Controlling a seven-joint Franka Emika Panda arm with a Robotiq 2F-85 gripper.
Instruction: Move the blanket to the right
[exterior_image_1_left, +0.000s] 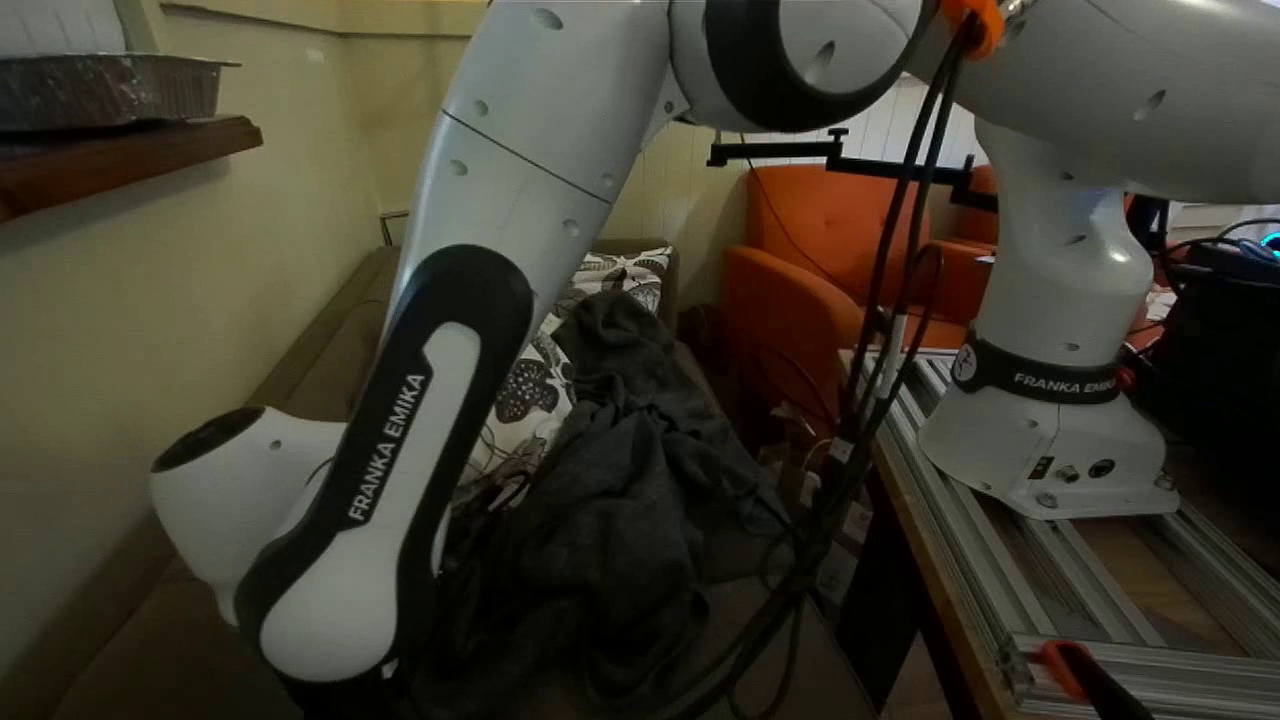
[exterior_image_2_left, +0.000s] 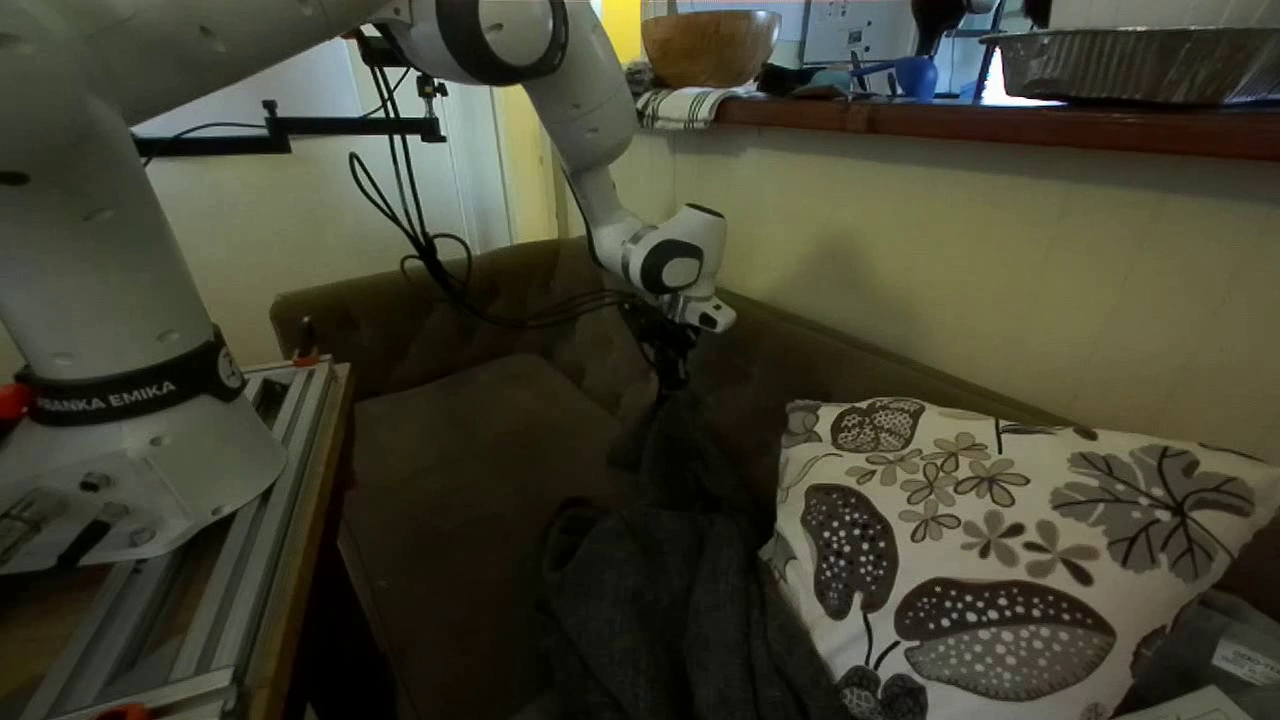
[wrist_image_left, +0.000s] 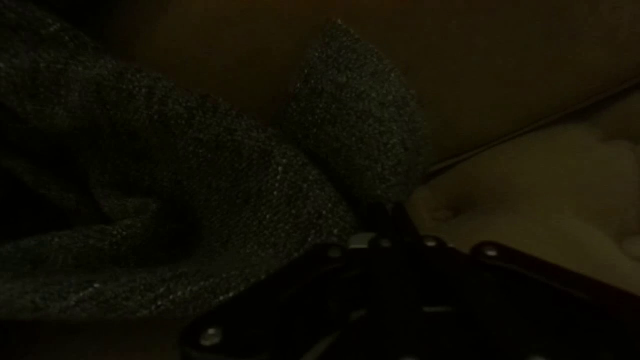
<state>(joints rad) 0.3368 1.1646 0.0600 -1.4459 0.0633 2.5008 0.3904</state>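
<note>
The dark grey blanket lies bunched on the brown couch, and it also shows in an exterior view. One end of it rises to a peak at my gripper. In the wrist view, which is very dark, the fingertips of the gripper are close together at the blanket's raised fold. The fingers are shut on that fold. A larger fold of blanket lies to the left of the fingers in the wrist view. In an exterior view the forearm hides the gripper.
The couch runs along a wall. A patterned pillow lies beside the blanket. A wooden shelf with a foil tray juts out above the couch. Cables hang from the arm. An orange armchair stands behind.
</note>
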